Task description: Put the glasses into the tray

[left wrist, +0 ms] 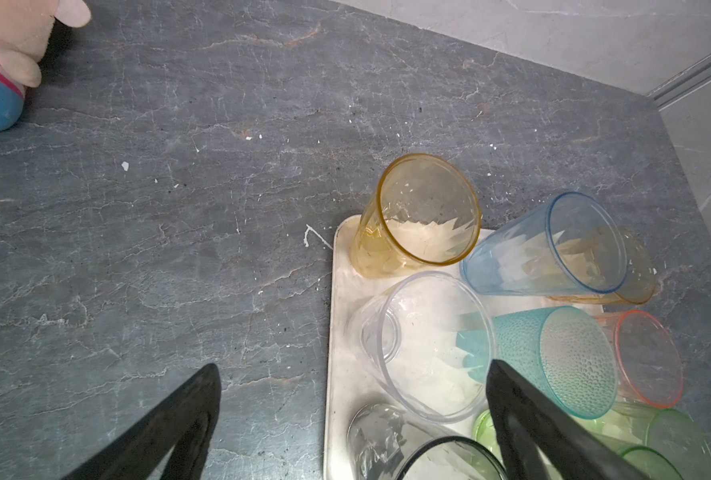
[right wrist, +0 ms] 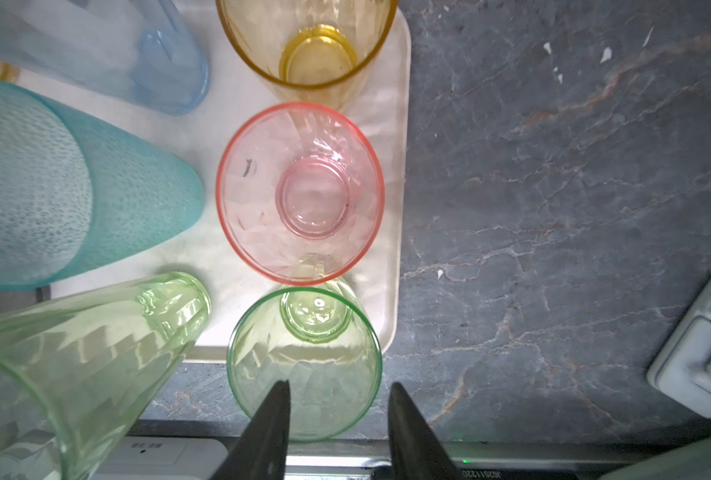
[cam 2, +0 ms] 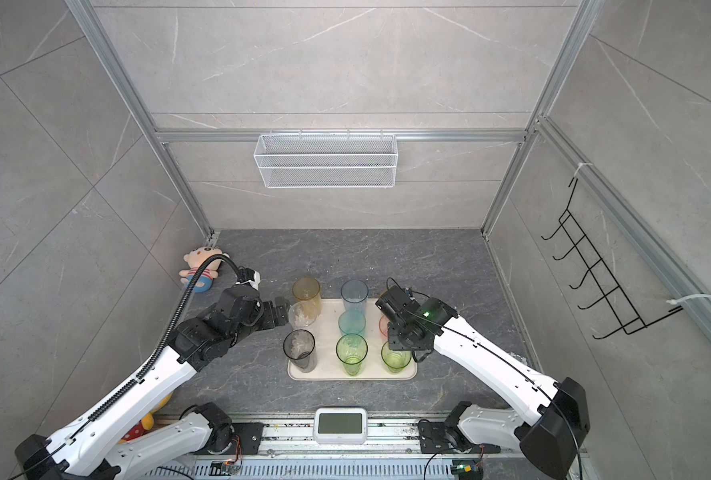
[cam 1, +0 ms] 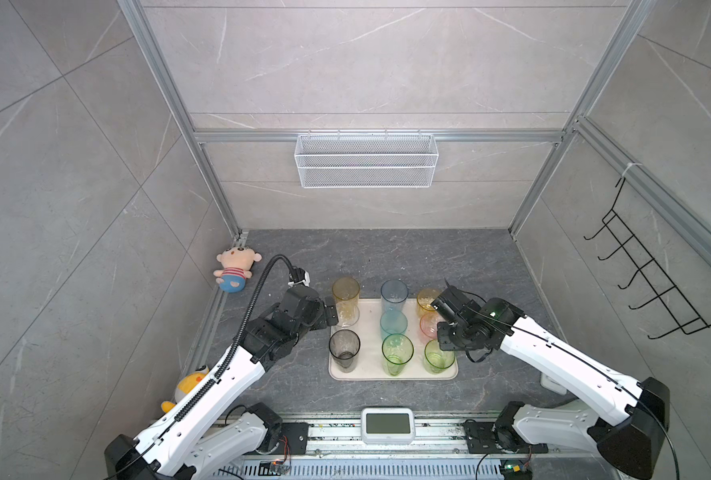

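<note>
The cream tray (cam 1: 369, 332) holds several tumblers standing upright in three rows. On its left side are the amber (cam 1: 345, 291), clear (cam 1: 347, 315) and smoky grey (cam 1: 344, 351) glasses. Blue (cam 1: 394, 294), teal (cam 1: 393, 324) and tall green (cam 1: 397, 353) fill the middle. Yellow (cam 1: 425, 300), pink (right wrist: 299, 191) and short green (right wrist: 303, 361) stand on the right. My left gripper (left wrist: 353, 386) is wide open at the tray's left edge, and the clear glass (left wrist: 428, 345) stands just ahead of its fingertips. My right gripper (right wrist: 339, 388) hangs over the short green glass, jaws partly open.
A plush doll (cam 1: 235, 270) lies at the back left corner and a yellow toy (cam 1: 189, 386) sits under the left arm. A white display unit (cam 1: 388, 424) sits on the front rail. A white block (right wrist: 707, 353) lies right of the tray. A wire basket (cam 1: 366, 160) and a hook rack (cam 1: 644, 282) hang on the walls.
</note>
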### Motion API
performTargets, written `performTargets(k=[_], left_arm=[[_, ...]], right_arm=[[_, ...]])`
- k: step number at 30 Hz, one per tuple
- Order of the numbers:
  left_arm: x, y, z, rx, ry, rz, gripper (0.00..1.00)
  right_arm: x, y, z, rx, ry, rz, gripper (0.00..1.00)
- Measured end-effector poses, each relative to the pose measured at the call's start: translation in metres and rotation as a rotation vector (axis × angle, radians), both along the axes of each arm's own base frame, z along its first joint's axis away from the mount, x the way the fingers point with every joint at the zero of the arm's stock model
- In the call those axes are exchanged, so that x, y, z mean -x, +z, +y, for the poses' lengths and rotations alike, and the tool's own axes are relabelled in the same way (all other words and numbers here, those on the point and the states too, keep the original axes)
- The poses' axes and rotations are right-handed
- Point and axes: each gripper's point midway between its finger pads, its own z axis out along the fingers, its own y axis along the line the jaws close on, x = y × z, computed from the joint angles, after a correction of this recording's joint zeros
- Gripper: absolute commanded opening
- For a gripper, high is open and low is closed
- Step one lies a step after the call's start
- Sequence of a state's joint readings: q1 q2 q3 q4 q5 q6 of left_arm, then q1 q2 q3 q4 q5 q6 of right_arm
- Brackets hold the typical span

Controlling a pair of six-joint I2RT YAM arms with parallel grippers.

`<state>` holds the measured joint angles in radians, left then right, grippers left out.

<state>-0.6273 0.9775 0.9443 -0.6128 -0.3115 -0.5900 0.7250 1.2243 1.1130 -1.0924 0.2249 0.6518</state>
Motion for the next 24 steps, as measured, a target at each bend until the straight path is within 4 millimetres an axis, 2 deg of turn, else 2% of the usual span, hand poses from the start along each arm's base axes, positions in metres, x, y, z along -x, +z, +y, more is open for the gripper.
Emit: performTargets(k=[5,10,13,16,20,24], left_arm=[[-0.015,0.021,-0.003,-0.033,0.000,-0.056,1.00],[-0.031,0.046,0.002,-0.097,0.018,-0.149,1.00],[-0.042,0.054,0.010,-0.152,0.049,-0.201,1.00],[-0.055,0.059,0.028,-0.192,0.120,-0.241,1.00],[-0.069,0.052,0.062,-0.245,0.235,-0.298,1.00],[-0.076,0.025,0.096,-0.310,0.323,-0.314,1.00]], right_arm=[[-0.016,0.026,0.000,0.000,0.022,-0.104,0.52],[-0.041,0.046,-0.009,0.027,0.008,-0.210,0.59],[-0.061,0.056,-0.017,0.049,-0.001,-0.290,0.62],[-0.083,0.066,-0.026,0.071,-0.023,-0.380,0.66],[-0.108,0.061,-0.046,0.114,-0.066,-0.465,0.74],[-0.126,0.051,-0.072,0.153,-0.134,-0.512,0.76]])
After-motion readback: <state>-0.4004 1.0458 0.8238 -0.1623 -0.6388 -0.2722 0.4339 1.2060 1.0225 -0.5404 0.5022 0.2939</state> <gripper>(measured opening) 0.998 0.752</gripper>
